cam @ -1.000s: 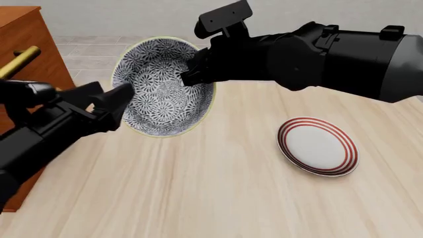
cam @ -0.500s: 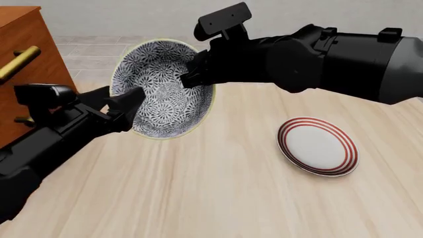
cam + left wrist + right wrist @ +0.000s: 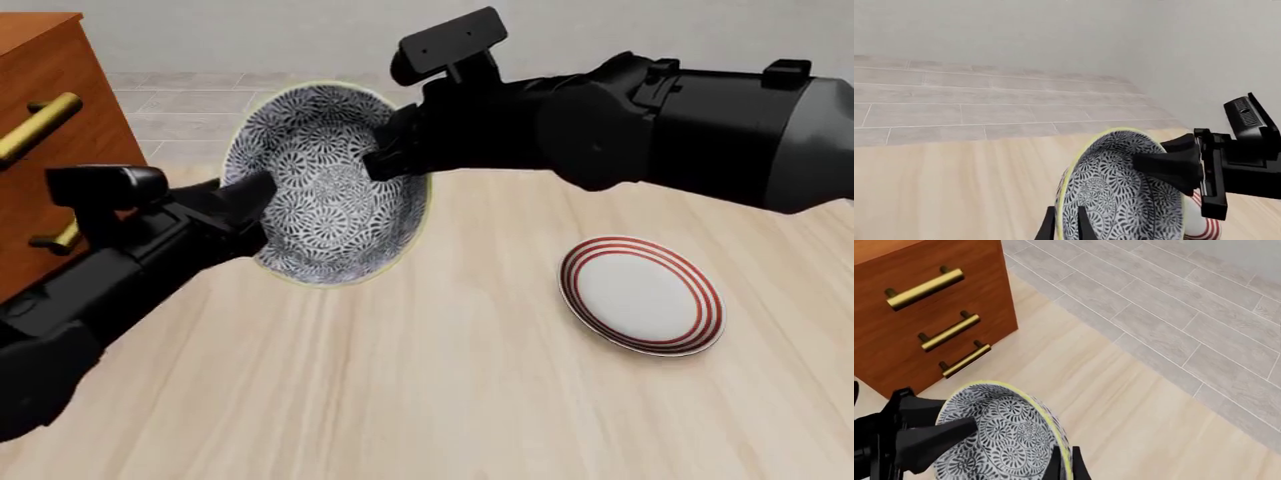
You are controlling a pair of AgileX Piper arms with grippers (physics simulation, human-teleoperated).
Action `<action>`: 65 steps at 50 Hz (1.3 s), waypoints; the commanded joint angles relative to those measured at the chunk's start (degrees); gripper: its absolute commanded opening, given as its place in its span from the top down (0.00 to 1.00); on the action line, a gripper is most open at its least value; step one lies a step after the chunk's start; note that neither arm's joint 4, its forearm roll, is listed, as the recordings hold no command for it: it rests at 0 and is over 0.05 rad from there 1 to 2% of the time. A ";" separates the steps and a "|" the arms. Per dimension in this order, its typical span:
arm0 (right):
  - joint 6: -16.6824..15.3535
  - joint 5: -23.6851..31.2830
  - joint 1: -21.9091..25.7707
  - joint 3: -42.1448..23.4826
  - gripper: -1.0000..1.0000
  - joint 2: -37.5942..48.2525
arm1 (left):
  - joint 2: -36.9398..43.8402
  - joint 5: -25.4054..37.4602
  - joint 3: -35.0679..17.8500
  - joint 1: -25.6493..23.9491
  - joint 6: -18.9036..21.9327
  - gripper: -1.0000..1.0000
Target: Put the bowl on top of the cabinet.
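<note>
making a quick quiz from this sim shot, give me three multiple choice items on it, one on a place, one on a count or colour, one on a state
1. Where is the plate?
A. on the table, to the right of the bowl in the front view
B. on top of the cabinet
C. inside the bowl

2. How many brass handles show on the cabinet in the right wrist view?
A. one
B. three
C. five

3. How is the bowl posed?
A. flat on the table
B. upside down on the plate
C. tipped on edge between both grippers

Answers:
1. A, the plate lies on the bare wood, apart from the bowl.
2. B, three bars run down the cabinet front.
3. C, the left gripper pinches one rim, the right gripper the opposite rim, and the bowl's inside faces the camera.
</note>
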 commanded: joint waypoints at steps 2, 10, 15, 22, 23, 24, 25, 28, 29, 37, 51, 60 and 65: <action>0.55 -0.12 -0.25 -0.36 1.00 0.17 | -0.89 0.10 0.03 -0.13 0.39 1.00; 0.44 0.19 -0.16 -0.67 1.00 0.08 | -1.51 0.39 0.08 0.24 0.48 1.00; -0.40 0.14 -0.34 -0.47 0.00 -0.21 | -1.84 0.59 0.07 0.48 0.34 1.00; -0.19 0.66 -0.22 -0.37 0.00 -0.69 | -2.45 1.03 0.04 0.73 0.22 1.00; -0.53 0.69 -0.29 -0.36 0.00 -0.71 | -2.54 1.07 0.08 0.87 0.20 1.00; -0.31 0.83 -0.46 -0.48 0.00 -0.72 | -2.50 1.03 0.11 0.91 0.11 1.00; -0.24 0.89 -0.31 -0.50 0.00 -0.79 | -2.50 1.02 0.12 0.98 0.21 1.00; -0.41 1.03 -0.11 -0.41 0.00 -1.02 | -2.49 0.97 0.12 1.07 0.24 1.00; -0.52 1.05 0.01 -0.30 0.00 -1.20 | -2.39 0.96 0.06 1.05 0.19 1.00; -0.11 1.10 0.92 0.65 0.00 -2.56 | -2.40 1.04 -0.29 1.23 0.37 1.00; 0.56 1.11 3.02 2.65 0.00 -5.23 | -2.81 0.90 0.04 1.87 0.22 1.00; 1.00 1.09 3.58 3.68 0.00 -6.85 | -2.94 1.31 -0.62 1.87 0.28 1.00; 1.66 0.92 3.27 4.39 0.00 -8.75 | -3.28 1.72 -0.95 1.87 0.52 1.00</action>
